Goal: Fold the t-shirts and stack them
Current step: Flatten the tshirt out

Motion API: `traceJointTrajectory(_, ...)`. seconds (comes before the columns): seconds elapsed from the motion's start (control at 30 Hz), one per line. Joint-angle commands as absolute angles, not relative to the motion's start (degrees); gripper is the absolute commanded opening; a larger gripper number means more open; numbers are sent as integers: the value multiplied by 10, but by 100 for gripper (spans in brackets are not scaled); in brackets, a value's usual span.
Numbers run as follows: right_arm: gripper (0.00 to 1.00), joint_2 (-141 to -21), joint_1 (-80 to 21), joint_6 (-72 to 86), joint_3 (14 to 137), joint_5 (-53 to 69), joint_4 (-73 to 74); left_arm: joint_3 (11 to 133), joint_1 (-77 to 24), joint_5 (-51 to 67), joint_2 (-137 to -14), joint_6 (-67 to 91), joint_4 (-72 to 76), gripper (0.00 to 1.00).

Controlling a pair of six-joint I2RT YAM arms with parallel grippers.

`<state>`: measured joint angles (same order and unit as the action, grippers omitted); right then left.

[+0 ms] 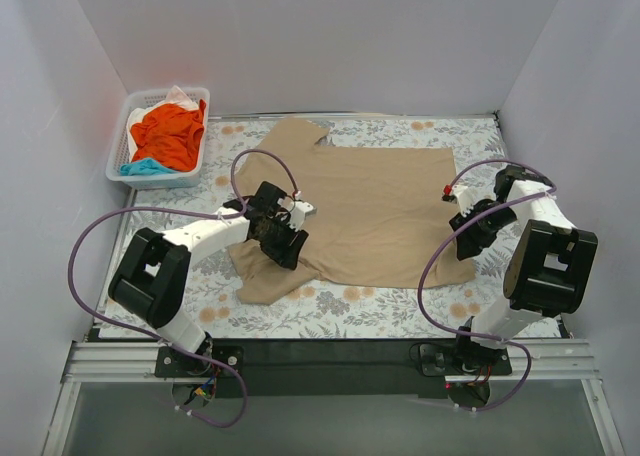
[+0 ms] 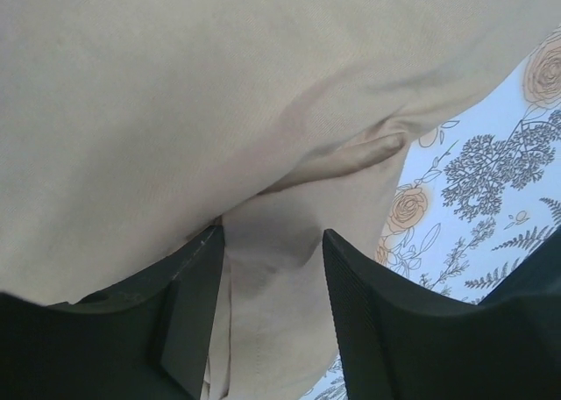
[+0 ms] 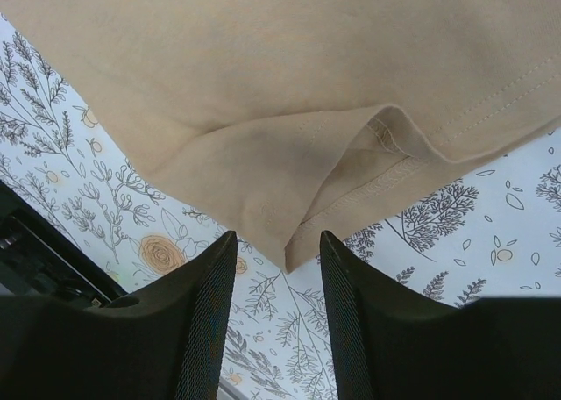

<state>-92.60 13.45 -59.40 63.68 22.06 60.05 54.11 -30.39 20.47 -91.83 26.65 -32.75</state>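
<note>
Left wrist view, left end effector [image 2: 272, 317]: the fingers [image 2: 188, 303] stand apart with nothing clamped. Tan cloth fills the gap between them, so the pose reads as lined up for a pinch.
Cloth under left end effector: a creased ridge of the tan t-shirt [image 2: 219, 110], where a flap tucks under the body at centre frame. The doubled layers give an edge to grip.
Right wrist view, right end effector [image 3: 276, 330]: the fingers are apart and closed on nothing. A hemmed corner of the tan t-shirt points into the gap from above and appears to stop just short of the pads.
Corner condition: the hem is curled over with its stitching showing. This is judged the likely grasp point for a fold.
Top external view, arm placement: the left end effector is at centre left, over the shirt's left side. The right end effector is at centre right, at the shirt's right edge. One at each side suits a two-sided lift and fold.
Tan t-shirt location: spread over the middle of the table [image 1: 400, 311], neck toward the left, with a bunched part at lower left.
Basket [image 1: 115, 146]: upper left of frame, well apart from the tan t-shirt. It holds the orange t-shirt [image 1: 170, 136], a teal piece [image 1: 148, 166] and a white piece [image 1: 142, 116], kept out of the working area.
Task status (judgement): first fold not yet made, no stack begun.
</note>
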Motion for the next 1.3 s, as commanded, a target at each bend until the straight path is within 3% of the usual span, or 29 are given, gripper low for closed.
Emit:
traceJointTrajectory(0.0,43,-920,138,-584,657,229,615,562,-312,225,-915,271,-307,43)
traceJointTrajectory(0.17,42,-918,141,-584,662,225,616,563,-318,229,-916,272,-309,27)
traceJointTrajectory(0.23,42,-918,142,-584,664,222,618,566,-320,239,-909,268,-317,12)
traceJointTrajectory(0.33,41,-917,146,-586,667,219,619,568,-332,259,-890,260,-344,0)
traceJointTrajectory(0.7,40,-922,156,-588,687,213,628,547,-489,315,-842,247,-398,0)
traceJointTrajectory(0.8,41,-923,156,-590,687,207,630,550,-525,312,-852,236,-403,31)
traceJointTrajectory(0.9,41,-922,158,-592,685,202,629,568,-575,328,-852,220,-417,50)
traceJointTrajectory(1.1,42,-918,158,-593,679,198,630,612,-578,337,-822,229,-448,47)
traceJointTrajectory(1.2,42,-909,158,-587,668,186,635,600,-439,358,-803,247,-451,45)
traceJointTrajectory(1.27,43,-892,158,-586,644,166,631,591,-389,344,-803,209,-475,50)
